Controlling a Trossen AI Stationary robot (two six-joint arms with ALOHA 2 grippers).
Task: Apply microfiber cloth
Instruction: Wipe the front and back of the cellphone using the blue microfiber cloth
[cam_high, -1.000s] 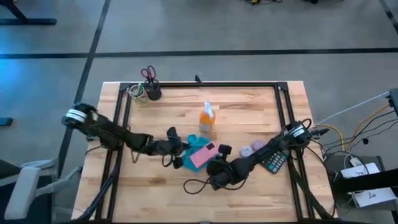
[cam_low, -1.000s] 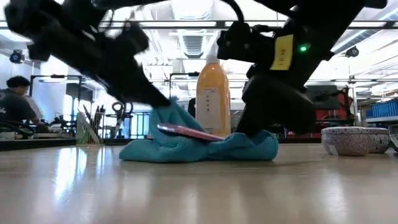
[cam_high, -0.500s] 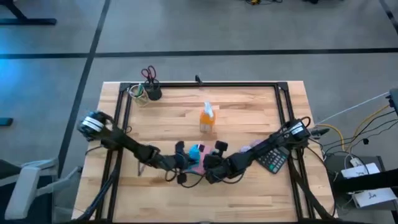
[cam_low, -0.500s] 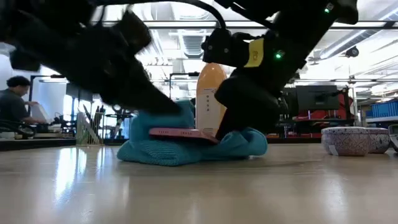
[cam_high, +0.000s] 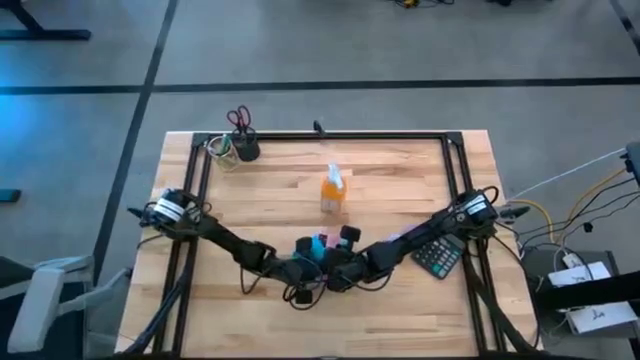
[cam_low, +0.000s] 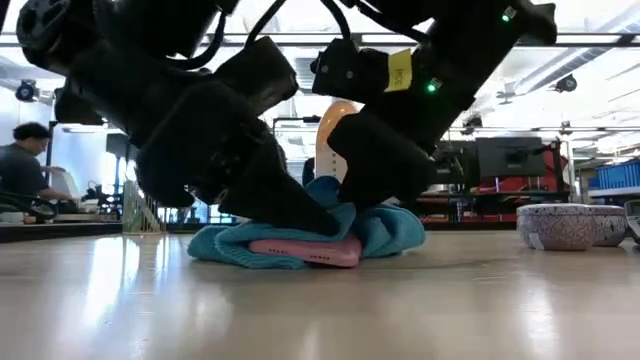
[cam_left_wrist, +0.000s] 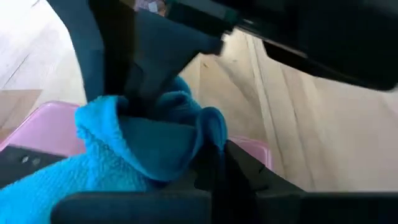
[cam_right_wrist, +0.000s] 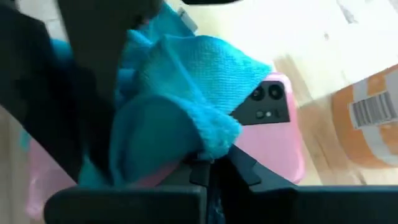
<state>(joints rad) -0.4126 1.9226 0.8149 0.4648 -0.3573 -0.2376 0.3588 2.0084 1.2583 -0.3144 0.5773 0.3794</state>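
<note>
The 2 dark six-joint arms reach low across the table from opposite sides and meet near its front middle. The left arm's two-finger gripper (cam_high: 306, 266) and the right arm's two-finger gripper (cam_high: 337, 268) sit just beside each other, both tilted down at the tabletop. In the low view, both wrists angle steeply downward, nearly touching. Each gripper's dark fingers pinch bunched fabric.

The microfiber cloth (cam_right_wrist: 186, 93) looks nubbly and matt, the pink phone (cam_right_wrist: 273, 134) smooth, the wooden table (cam_low: 320, 310) glossy.
</note>
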